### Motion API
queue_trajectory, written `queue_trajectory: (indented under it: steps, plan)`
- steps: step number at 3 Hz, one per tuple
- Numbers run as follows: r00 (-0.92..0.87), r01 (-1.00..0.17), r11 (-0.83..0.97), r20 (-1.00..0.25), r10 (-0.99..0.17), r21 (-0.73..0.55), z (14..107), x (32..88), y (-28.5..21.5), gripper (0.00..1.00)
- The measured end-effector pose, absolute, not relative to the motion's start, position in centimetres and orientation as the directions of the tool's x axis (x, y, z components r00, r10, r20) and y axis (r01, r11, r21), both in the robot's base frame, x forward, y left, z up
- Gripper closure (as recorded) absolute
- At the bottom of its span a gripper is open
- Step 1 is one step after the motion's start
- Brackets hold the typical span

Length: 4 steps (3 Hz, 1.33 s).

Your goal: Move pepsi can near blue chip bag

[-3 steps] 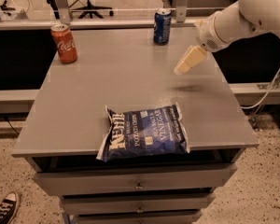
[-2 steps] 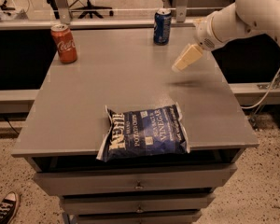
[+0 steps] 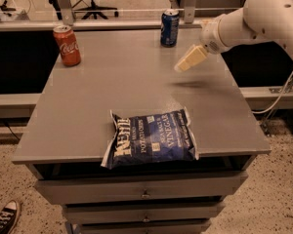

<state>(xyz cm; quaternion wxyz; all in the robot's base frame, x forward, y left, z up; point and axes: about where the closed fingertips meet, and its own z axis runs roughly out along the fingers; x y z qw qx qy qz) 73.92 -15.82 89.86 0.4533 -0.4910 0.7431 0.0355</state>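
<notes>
The pepsi can (image 3: 169, 28) stands upright at the far edge of the grey table (image 3: 112, 82), a little right of centre. The blue chip bag (image 3: 151, 138) lies flat at the table's front edge. My gripper (image 3: 180, 67) hangs above the table on the white arm (image 3: 254, 18) that reaches in from the right. It is to the right of the pepsi can and nearer to me, apart from it, with nothing seen in it.
A red Coca-Cola can (image 3: 67, 45) stands at the far left of the table. Drawers (image 3: 141, 189) sit below the table front. A shoe (image 3: 2, 218) is on the floor at the lower left. An office chair base (image 3: 93, 4) stands behind.
My gripper has moved slightly left and toward the pepsi can. The cans and the bag have not moved.
</notes>
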Motion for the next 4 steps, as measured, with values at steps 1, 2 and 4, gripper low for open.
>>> queue_trajectory:
  steps: [1,2,4]
  plan:
    - [-0.049,-0.725,0.563,-0.786,-0.616,-0.396,90.7,77.2,-13.5,0.00]
    - [-0.013,-0.687,0.617,-0.842,-0.540,-0.385,90.9,80.6,-12.3,0.00]
    - [0.011,-0.608,0.718,-0.909,-0.418,-0.337,90.8,85.8,-13.7,0.00]
